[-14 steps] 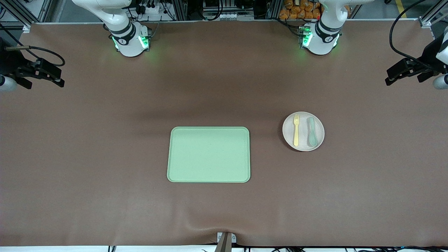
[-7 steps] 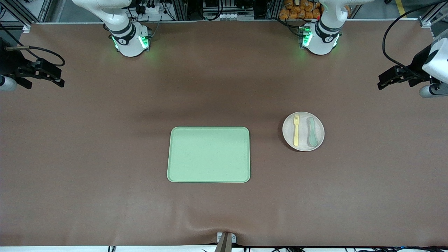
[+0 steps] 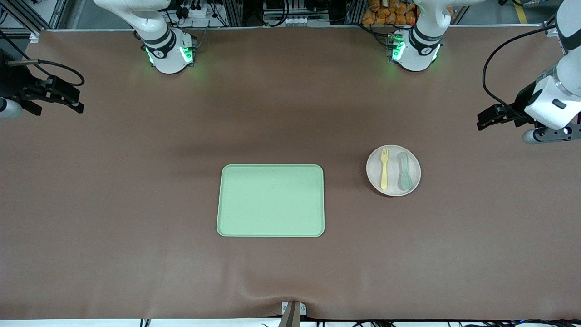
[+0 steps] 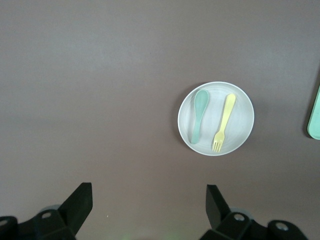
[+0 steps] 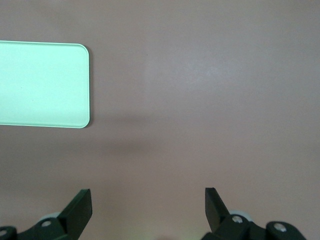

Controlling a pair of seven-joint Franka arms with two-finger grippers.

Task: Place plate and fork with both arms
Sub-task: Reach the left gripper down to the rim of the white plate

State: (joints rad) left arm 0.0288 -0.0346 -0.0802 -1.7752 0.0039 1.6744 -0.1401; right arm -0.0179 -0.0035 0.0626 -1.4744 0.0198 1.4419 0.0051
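The pale round plate [image 3: 393, 170] lies on the brown table toward the left arm's end, beside the tray. On it lie the pale-yellow fork [image 3: 384, 168] and a grey-green spoon [image 3: 404, 170], side by side. The left wrist view shows the plate [image 4: 240, 127], fork [image 4: 223, 122] and spoon [image 4: 198, 115] too. My left gripper [image 3: 486, 121] is open and empty, up over bare table near the left arm's end; its gap [image 4: 149, 202] frames bare table. My right gripper [image 3: 72, 100] is open and empty over the right arm's end, its gap [image 5: 148, 205] over bare table.
A rectangular light-green tray [image 3: 271, 200] lies mid-table, nearer the front camera than the arm bases; it also shows in the right wrist view [image 5: 42, 84], and its edge shows in the left wrist view [image 4: 315, 116]. The arm bases [image 3: 169, 53] stand along the table's top edge.
My left arm has swung in from the table's end toward the plate, its gripper moving lower in the front view. The right arm, plate, fork and tray have not moved.
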